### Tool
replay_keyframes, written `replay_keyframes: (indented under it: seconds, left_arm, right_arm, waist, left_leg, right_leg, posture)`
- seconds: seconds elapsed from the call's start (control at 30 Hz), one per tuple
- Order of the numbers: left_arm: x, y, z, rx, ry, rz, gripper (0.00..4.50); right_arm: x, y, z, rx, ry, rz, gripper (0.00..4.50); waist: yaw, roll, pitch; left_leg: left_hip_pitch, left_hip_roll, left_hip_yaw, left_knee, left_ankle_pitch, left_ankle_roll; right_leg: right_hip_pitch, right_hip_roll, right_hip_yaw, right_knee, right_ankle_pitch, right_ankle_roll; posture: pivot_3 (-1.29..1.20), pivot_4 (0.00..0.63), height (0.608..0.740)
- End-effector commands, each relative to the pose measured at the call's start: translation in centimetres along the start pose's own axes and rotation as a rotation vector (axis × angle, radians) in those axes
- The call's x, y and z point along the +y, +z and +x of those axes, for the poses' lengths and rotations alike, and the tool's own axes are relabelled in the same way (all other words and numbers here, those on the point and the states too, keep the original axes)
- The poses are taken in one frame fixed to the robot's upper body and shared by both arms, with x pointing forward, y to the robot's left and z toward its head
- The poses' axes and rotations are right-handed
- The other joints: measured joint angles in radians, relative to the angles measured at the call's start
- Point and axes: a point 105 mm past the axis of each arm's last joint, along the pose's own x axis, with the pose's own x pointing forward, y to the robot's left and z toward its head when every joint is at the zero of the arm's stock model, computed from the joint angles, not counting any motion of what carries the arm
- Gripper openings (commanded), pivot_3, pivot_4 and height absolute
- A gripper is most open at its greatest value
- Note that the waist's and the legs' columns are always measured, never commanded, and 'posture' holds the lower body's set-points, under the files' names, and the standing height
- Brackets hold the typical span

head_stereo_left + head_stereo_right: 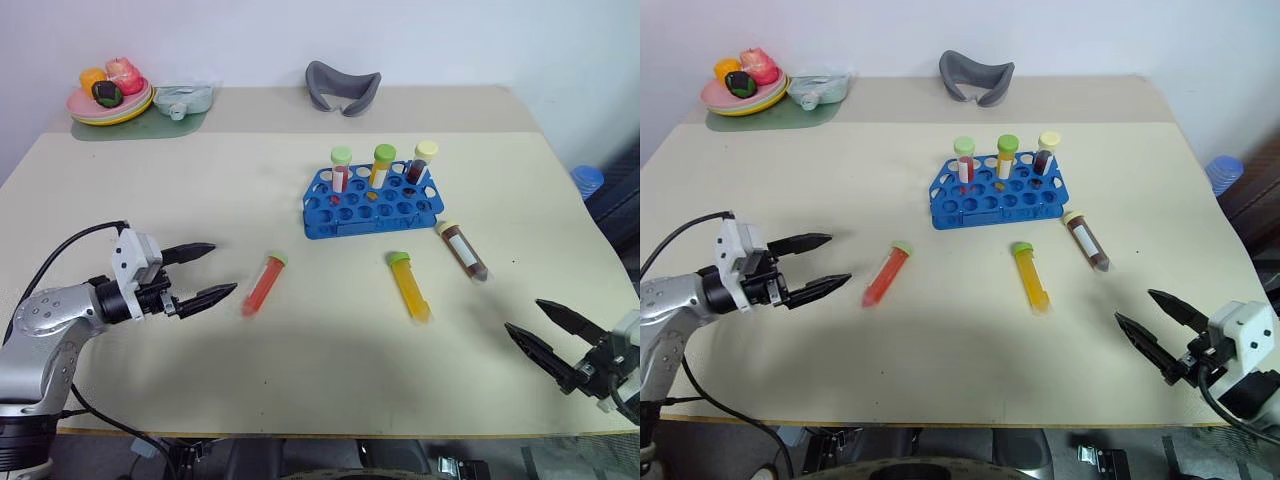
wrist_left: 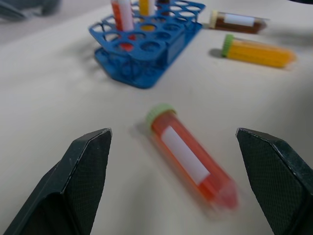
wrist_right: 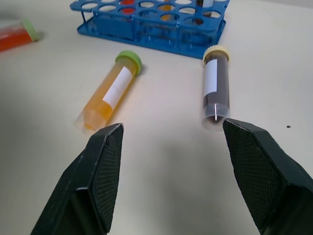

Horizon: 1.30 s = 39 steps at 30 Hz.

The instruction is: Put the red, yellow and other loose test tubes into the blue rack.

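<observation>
Standing upright in the back row of the blue rack (image 1: pixel 372 203) are three capped tubes: one with red liquid (image 1: pixel 341 170), one with yellow (image 1: pixel 381 166) and one dark (image 1: pixel 421 162), so part of the job looks done. Three more lie loose on the bench (image 1: pixel 150 190) in front of the rack: a red tube (image 1: pixel 263 284) with a green cap toward the robot's left, a yellow tube (image 1: pixel 410 286) with a green cap about in the middle, and a dark brown tube (image 1: pixel 463 250) with a pale cap to the right, just off the rack's near right corner. None of them touch each other or the rack. The left end effector (image 1: pixel 203 272) hovers low over the bench with its fingers spread wide and nothing between them, pointing at the red tube and near it but not touching; from its wrist the tube lies ahead in the gap between the fingers. The right end effector (image 1: pixel 545 334) sits near the bench's front right edge, also released and empty, aimed toward the yellow and dark brown tubes, well apart from both. By my reckoning about half remains, and the red tube looks like the next pick.
</observation>
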Motion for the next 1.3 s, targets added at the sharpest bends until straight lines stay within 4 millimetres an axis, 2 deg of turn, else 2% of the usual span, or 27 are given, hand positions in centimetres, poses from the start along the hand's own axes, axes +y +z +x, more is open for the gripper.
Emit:
replay_keyframes:
  seconds: [0.03,0.43,0.6,0.77,0.9,1.03,1.1,1.17,1.3]
  left_arm:
    - [-0.3,1.2,-0.1,-0.02,-0.016,0.028,4.17]
    - [-0.6,1.8,1.1,-0.062,-0.019,0.012,4.17]
    - [-0.8,2.2,1.5,-0.085,-0.031,0.005,4.17]
    - [-1.3,2.9,2.1,-0.096,-0.055,0.009,4.17]
    - [-1.6,3.9,2.8,-0.11,-0.084,0.014,4.17]
    - [-2.2,4.8,3.9,-0.121,-0.109,0.067,4.17]
    - [-2.5,5.2,4.5,-0.141,-0.127,0.053,4.17]
    - [-2.7,5.4,4.9,-0.146,-0.14,0.048,4.17]
    - [-2.6,4.8,5.5,-0.07,-0.132,0.058,4.17]
  right_arm:
    - [-0.1,0.3,-0.4,-0.014,-0.012,-0.022,3.3]
    - [0.0,-0.3,-0.8,-0.005,-0.022,-0.016,3.3]
    - [-0.3,-0.7,-0.2,-0.001,-0.029,-0.029,3.3]
    - [-0.7,-0.2,0.6,-0.008,-0.032,-0.018,3.3]
    - [-2.7,-0.4,1.9,0.09,-0.168,-0.092,3.3]
    - [-4.8,-1.0,3.3,0.338,-0.292,-0.124,3.3]
    - [-5.2,-0.1,4.7,0.382,-0.252,-0.073,3.3]
    - [-5.3,1.7,6.4,0.378,-0.181,0.006,3.3]
    - [-6.0,4.8,8.6,0.428,-0.107,0.081,3.3]
  waist:
    - [0.0,0.0,0.0]
    - [0.0,0.0,0.0]
    - [-0.001,0.0,0.0]
    - [0.0,0.0,0.0]
    - [-0.001,0.0,0.0]
    - [-0.002,0.0,0.0]
    - [-0.003,0.0,0.0]
    - [-0.006,0.0,0.0]
    - [-0.001,0.0,0.0]
  left_leg:
    - [0.0,0.0,0.0,0.0,0.0,0.0]
    - [0.0,0.0,0.0,0.0,0.0,0.0]
    - [0.0,0.0,0.0,0.0,0.0,0.0]
    - [0.0,0.0,0.0,0.0,0.0,0.0]
    - [0.0,0.0,0.0,0.001,0.0,0.0]
    - [0.0,0.0,0.0,0.001,0.0,0.0]
    - [0.0,0.0,0.0,0.001,0.0,0.0]
    - [0.0,0.0,0.0,0.002,0.0,0.0]
    - [0.0,0.0,0.0,0.001,-0.001,0.001]
  right_leg:
    - [0.0,0.0,0.0,0.0,0.0,0.0]
    - [0.0,0.0,0.0,0.0,0.0,0.0]
    - [0.0,0.0,0.0,0.0,0.0,0.0]
    - [0.0,0.0,0.0,0.0,0.0,0.0]
    - [0.0,0.0,0.0,0.0,0.0,0.0]
    - [0.0,0.0,0.0,0.0,0.0,0.0]
    - [0.0,0.0,0.001,0.0,0.0,0.0]
    - [0.0,0.0,0.001,0.0,0.0,0.0]
    - [0.0,0.0,0.0,0.0,0.0,0.0]
  posture:
    - [0.0,0.15,0.74]
    - [0.0,0.15,0.74]
    - [0.0,0.15,0.74]
    - [0.0,0.15,0.74]
    - [0.0,0.15,0.74]
    - [0.0,0.15,0.74]
    - [0.0,0.15,0.74]
    - [0.0,0.15,0.74]
    - [0.0,0.15,0.74]
